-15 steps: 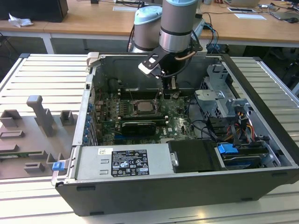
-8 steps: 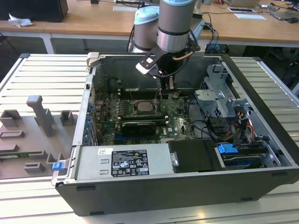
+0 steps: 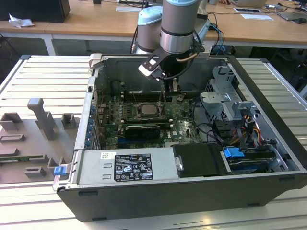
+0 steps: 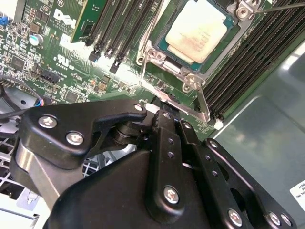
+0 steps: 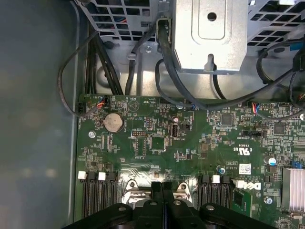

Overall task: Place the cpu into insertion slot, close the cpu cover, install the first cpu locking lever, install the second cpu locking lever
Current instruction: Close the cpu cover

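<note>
Just beyond the clenched-shut tool, cpu lying flat, beside the raised cpu cover, near but not touching.

Case: on the bench, open side up.
Circuit board: inside the case, on its floor.
Insertion slot: in the board, between two banks of memory slots.
Cpu: in the slot, beside the raised cpu cover.
Pincer: above the board, just beside the slot.
Drive cage: in the case, at the exterior view's right.
Fixtures: on the bench, at the exterior view's left of the case.
</note>
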Controlling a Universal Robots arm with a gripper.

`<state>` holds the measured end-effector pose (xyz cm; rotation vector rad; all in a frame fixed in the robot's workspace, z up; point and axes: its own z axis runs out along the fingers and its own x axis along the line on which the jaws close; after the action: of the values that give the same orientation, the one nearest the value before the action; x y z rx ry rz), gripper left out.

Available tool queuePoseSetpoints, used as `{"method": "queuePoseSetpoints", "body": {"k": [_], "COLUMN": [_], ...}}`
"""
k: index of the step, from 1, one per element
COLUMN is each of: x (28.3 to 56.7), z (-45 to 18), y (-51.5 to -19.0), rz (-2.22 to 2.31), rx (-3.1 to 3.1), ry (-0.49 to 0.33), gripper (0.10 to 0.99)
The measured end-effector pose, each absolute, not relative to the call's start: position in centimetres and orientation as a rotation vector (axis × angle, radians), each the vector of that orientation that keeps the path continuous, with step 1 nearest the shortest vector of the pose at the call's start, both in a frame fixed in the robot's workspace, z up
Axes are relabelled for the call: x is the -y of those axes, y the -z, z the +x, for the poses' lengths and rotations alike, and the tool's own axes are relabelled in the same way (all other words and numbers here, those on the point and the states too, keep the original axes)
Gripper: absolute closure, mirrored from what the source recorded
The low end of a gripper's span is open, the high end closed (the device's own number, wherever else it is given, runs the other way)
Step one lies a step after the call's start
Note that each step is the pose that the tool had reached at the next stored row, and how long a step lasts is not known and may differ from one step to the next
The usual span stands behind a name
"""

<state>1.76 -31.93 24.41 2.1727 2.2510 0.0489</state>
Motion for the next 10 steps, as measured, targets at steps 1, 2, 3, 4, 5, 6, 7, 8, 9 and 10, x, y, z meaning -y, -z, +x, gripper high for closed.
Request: {"method": "queuePoseSetpoints", "body": {"k": [1, 2, 3, 4, 5, 6, 7, 8, 9, 10], "x": [31.93, 31.93, 31.93, 31.93, 31.93, 31.93, 31.93, 31.93, 31.93, 31.93], "z": [1.76, 1.74, 1.73, 1.72, 1.71, 1.66, 1.62, 1.6, 1.6, 1.57], "y": [-24.41, -24.41, -24.41, -24.41, -24.41, -24.4, -24.4, -24.4, -24.4, -24.4], "rz": [2.173, 2.173, 2.173, 2.173, 2.173, 2.173, 2.173, 2.173, 2.173, 2.173], "rx": [-2.251, -2.251, -2.251, -2.251, -2.251, -2.251, -2.251, -2.251, -2.251, -2.251], "ry": [-0.049, -0.049, -0.049, -0.049, -0.049, -0.049, -0.049, -0.049, -0.049, -0.049], "gripper": [0.98, 0.98, 0.98, 0.98, 0.98, 0.98, 0.98, 0.98, 0.98, 0.98]}}
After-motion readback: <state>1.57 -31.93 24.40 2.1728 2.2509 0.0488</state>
